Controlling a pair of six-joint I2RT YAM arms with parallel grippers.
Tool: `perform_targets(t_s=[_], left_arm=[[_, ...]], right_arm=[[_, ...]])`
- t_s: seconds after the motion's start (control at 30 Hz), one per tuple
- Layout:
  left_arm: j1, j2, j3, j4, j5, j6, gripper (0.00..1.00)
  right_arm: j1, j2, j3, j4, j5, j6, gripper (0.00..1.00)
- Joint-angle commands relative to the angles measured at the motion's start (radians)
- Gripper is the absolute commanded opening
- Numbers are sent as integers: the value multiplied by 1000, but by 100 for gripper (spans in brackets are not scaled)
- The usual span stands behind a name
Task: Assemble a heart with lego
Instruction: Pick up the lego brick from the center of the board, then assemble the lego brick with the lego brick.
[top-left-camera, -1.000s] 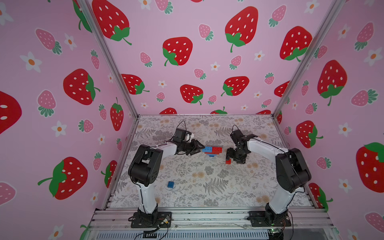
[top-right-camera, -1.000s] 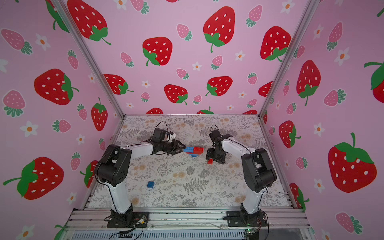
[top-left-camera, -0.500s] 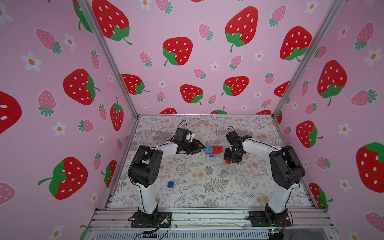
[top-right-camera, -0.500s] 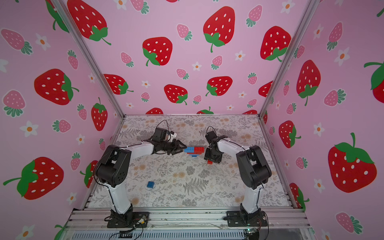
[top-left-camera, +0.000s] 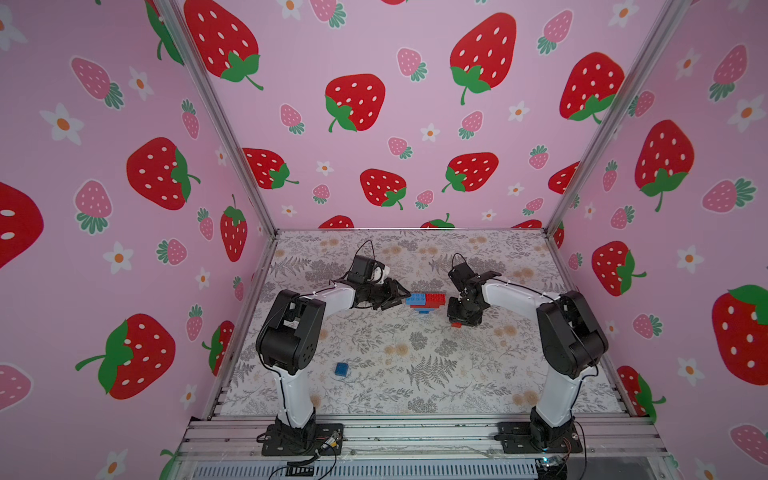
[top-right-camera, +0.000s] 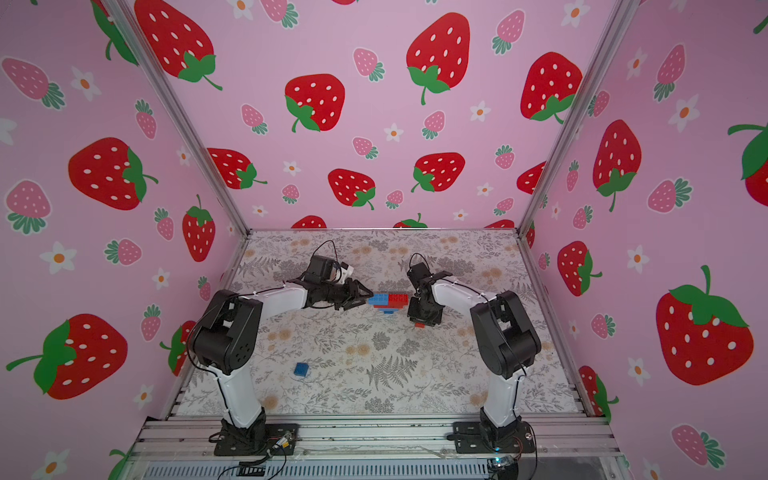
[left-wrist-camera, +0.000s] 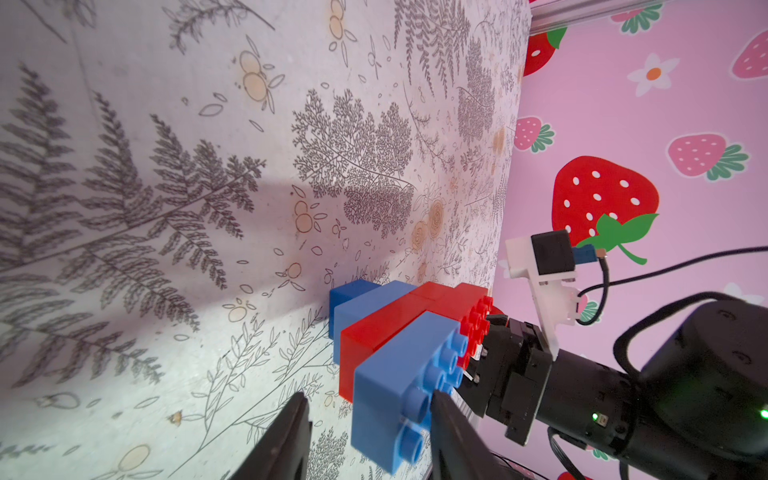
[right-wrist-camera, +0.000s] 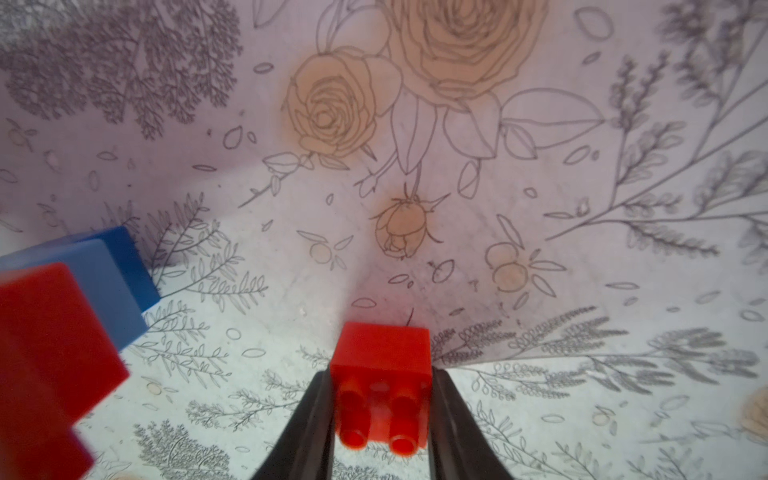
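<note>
The heart (top-left-camera: 426, 301) (top-right-camera: 388, 301), a stepped cluster of red and blue lego, stands upright mid-table with its studs up. My left gripper (top-left-camera: 404, 297) (top-right-camera: 367, 297) straddles the end of its top blue brick (left-wrist-camera: 395, 399). It is open: one finger (left-wrist-camera: 451, 436) rests against the studs, while the other finger (left-wrist-camera: 291, 436) stands apart from the brick. Just right of the heart, my right gripper (top-left-camera: 461, 318) (right-wrist-camera: 382, 376) points down, shut on a small red brick (right-wrist-camera: 382, 357) (top-left-camera: 456, 325) at the table surface. The heart's edge (right-wrist-camera: 50, 316) shows in the right wrist view.
A loose small blue brick (top-left-camera: 341, 369) (top-right-camera: 301, 370) lies front left, near the left arm's base. Strawberry-print walls close in the floral table on three sides. An aluminium rail (top-left-camera: 415, 432) carrying both arm bases runs along the front.
The right gripper's jaws have closed on the small red brick, and its wrist has swung slightly left towards the heart. The left arm and the heart have not moved.
</note>
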Motion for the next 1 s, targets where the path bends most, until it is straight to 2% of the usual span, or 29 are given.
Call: perform_targets(t_s=[0.0,0.2,0.6,0.97], left_arm=[[-4,-14,20,14,-6,7,52],[-11,-15,17,28,-4,3,50],[-23,-8,26,18,-16,9,47],[-23,5,27,9,-19,14,46]], right_arm=[[8,-59,22,-70,45,-42,31],[8,-158,83,-173,42,-91,31],[73,67,480,-286,-10,-143,32],[92,137,541,-306,-18,-148,33]])
